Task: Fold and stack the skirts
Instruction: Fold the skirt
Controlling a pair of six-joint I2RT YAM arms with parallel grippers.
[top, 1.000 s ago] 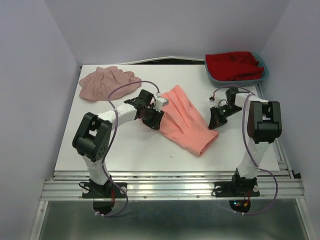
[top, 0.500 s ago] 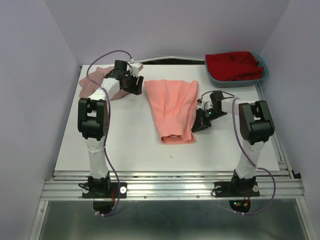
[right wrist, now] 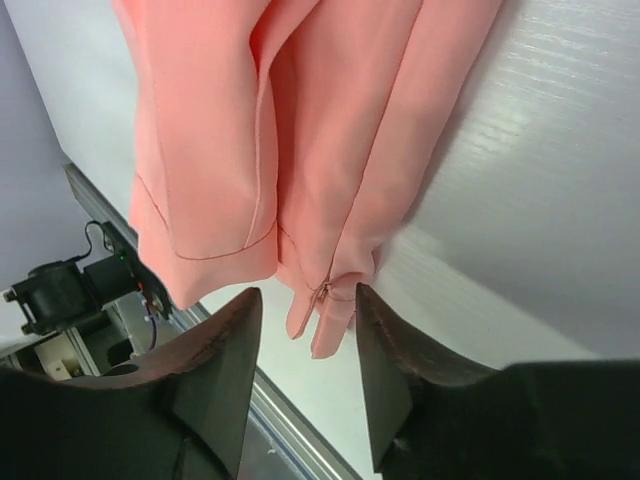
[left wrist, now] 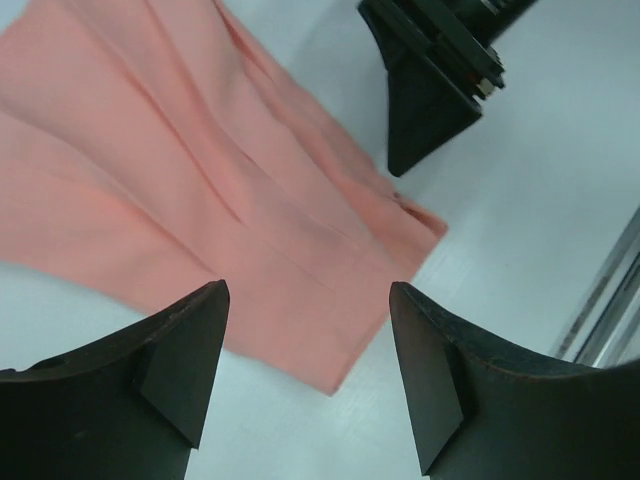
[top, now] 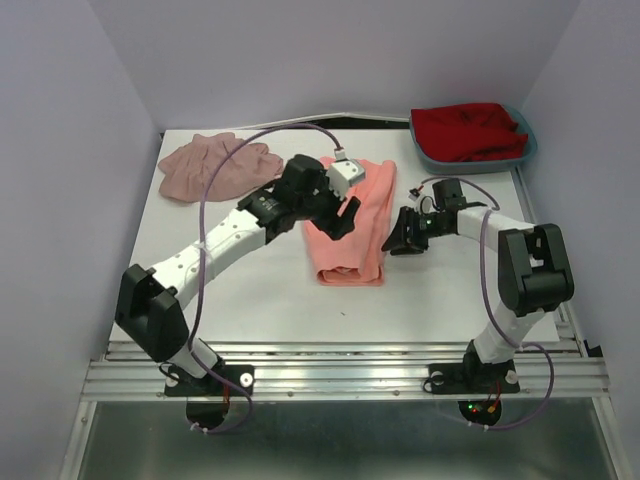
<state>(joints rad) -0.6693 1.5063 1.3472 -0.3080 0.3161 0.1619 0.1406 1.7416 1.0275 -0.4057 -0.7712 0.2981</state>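
The salmon-coral skirt [top: 352, 245] lies folded into a long strip at the table's middle; it also fills the left wrist view [left wrist: 200, 180] and the right wrist view [right wrist: 300, 130]. My left gripper [top: 345, 215] hovers above its far half, open, with nothing between the fingers [left wrist: 310, 340]. At the skirt's right edge my right gripper [top: 396, 240] is open, and a small corner flap of the fabric lies loose between its fingertips [right wrist: 308, 310]. The mauve-pink skirt [top: 215, 165] lies crumpled at the far left corner.
A blue basket [top: 525, 150] holding red cloth stands at the far right corner. The right gripper's black fingers [left wrist: 430, 90] show in the left wrist view, just beyond the skirt's edge. The table's metal front rail [top: 340, 365] runs along the near side.
My left arm has swung from the mauve-pink skirt back over the salmon-coral one and opened wider. The right gripper has opened and released the skirt's edge. The skirt looks about as wide as before.
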